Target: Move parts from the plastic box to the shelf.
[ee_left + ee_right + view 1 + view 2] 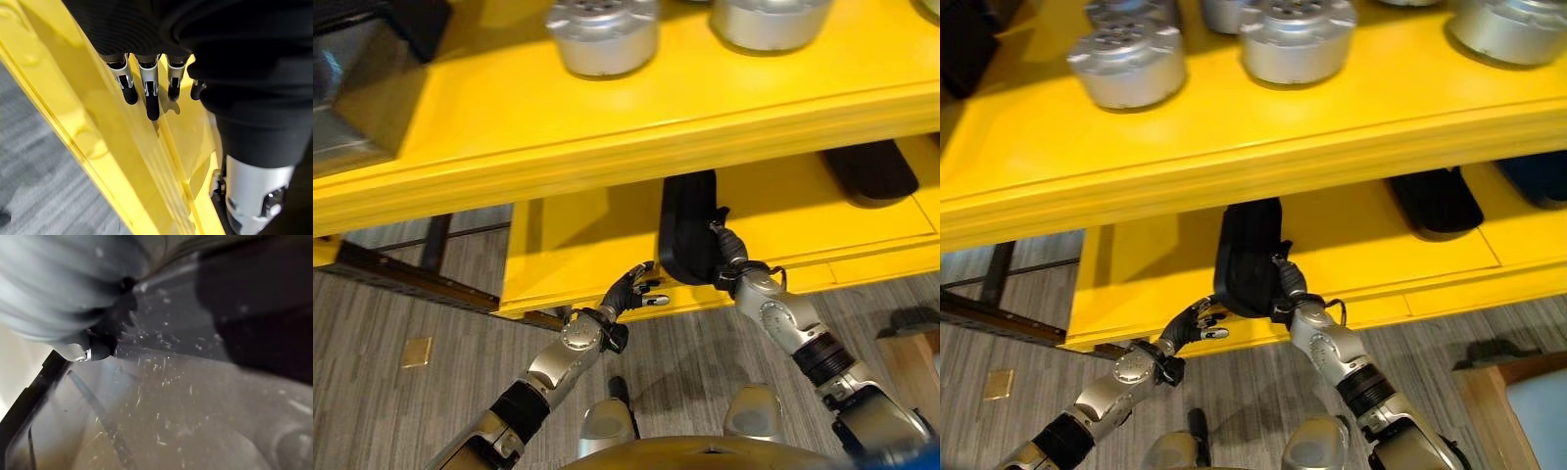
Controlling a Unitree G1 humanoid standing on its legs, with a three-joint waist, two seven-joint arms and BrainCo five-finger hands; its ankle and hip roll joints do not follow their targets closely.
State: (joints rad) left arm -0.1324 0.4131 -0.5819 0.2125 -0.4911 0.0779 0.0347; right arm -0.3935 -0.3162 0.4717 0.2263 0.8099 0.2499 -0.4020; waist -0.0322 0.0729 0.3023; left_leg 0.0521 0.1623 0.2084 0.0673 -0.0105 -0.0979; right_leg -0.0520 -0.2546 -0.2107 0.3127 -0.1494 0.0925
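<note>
Two yellow levels of the shelf point(607, 137) take up most of what we see, the upper board above and a lower one point(578, 255) beneath it, with grey plank floor point(401, 313) under both; on the upper board stand several round silver parts point(1126, 64), side by side near the front edge; on the lower board lies a long black part point(688, 230), its near end reaching to the front edge, and a second black part point(869, 171) lies well apart from it further along the same board; a dark box point(352, 88) sits at the end of the upper board on our left; our right hand point(724, 250) is at the near end of the long black part, touching it, but its fingers are hidden against the piece, so we cannot tell whether they are closed round it or straight; our left hand point(631, 289) hovers just beside that part at the lower board's front edge, holding nothing; its fingers point(152, 98) are straight and relaxed in the wrist view, their dark tips just above the yellow edge; a small tan square point(416, 352) lies on the floor.
</note>
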